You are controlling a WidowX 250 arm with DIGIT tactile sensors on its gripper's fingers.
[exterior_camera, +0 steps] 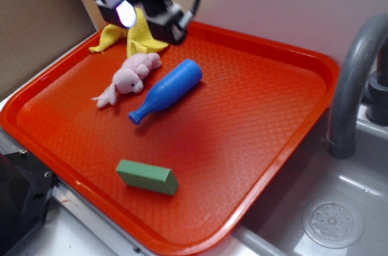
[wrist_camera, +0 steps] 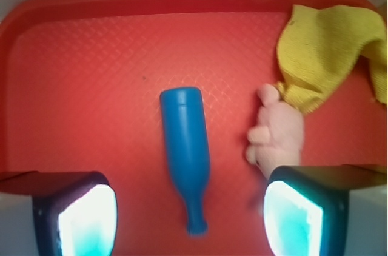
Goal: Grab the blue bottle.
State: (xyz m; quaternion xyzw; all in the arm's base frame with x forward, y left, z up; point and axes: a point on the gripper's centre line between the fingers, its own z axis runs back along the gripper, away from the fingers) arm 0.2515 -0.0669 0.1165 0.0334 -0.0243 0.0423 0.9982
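The end effector (wrist_camera: pixel 191 219) hangs released and empty above the bottle (wrist_camera: pixel 185 153), fingers (wrist_camera: pixel 79 216) spread to either side of its neck end, so the grab has barely begun: the bottle lies flat on the tray (exterior_camera: pixel 291 147), beside the plush (exterior_camera: pixel 130 78), with descent and closing left.

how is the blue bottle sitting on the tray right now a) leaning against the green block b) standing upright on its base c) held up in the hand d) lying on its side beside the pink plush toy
d, the blue bottle lies flat on the red tray next to the pink plush toy, apart from the green block, and the open hand hangs above without touching it.
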